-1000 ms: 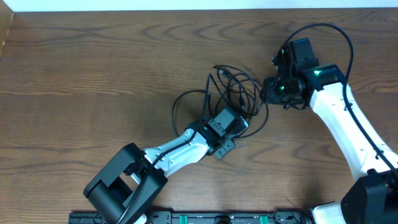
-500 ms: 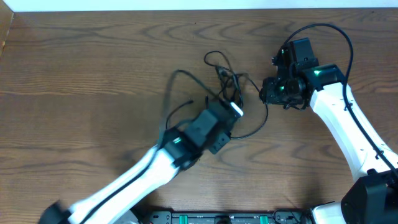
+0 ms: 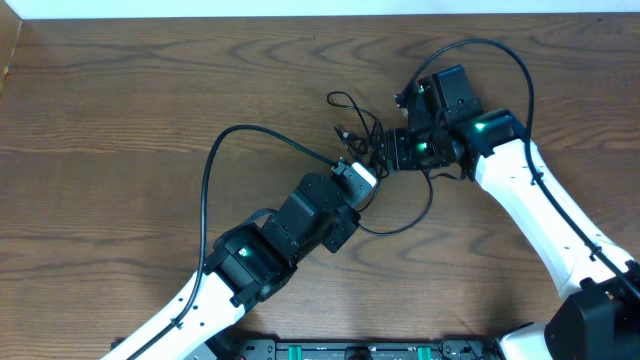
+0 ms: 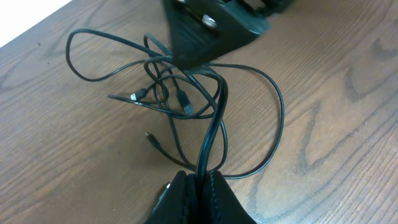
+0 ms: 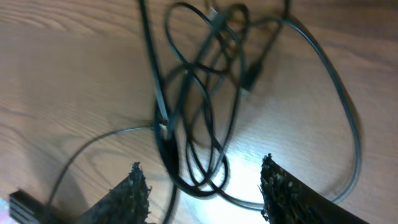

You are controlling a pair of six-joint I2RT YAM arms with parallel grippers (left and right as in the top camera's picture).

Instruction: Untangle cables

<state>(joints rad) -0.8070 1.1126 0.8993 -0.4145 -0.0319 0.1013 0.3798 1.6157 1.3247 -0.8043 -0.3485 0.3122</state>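
Note:
The cables (image 3: pixel 362 128) hang as a knot of thin black cords above the wooden table, with one loop (image 3: pixel 405 218) trailing toward the front. In the left wrist view the tangle (image 4: pixel 186 93) lies ahead of my left gripper (image 4: pixel 203 180), which is shut on a black cord that runs up into the knot. In the overhead view that left gripper (image 3: pixel 362 180) sits just in front of the knot. My right gripper (image 3: pixel 392 150) is at the knot's right side. Its fingers (image 5: pixel 129 194) stand open in the right wrist view, straddling cord loops (image 5: pixel 199 168) in the air.
A thick black wire (image 3: pixel 225 140) arcs from the left arm over the table's left half. The right arm's own wire (image 3: pixel 500 50) loops above its wrist. The table's far edge (image 3: pixel 300 18) runs along the top.
My left gripper closed on a cord and its arm swung and stretched out. The right gripper moved left onto the knot and opened wider. The tangle pulled tighter.

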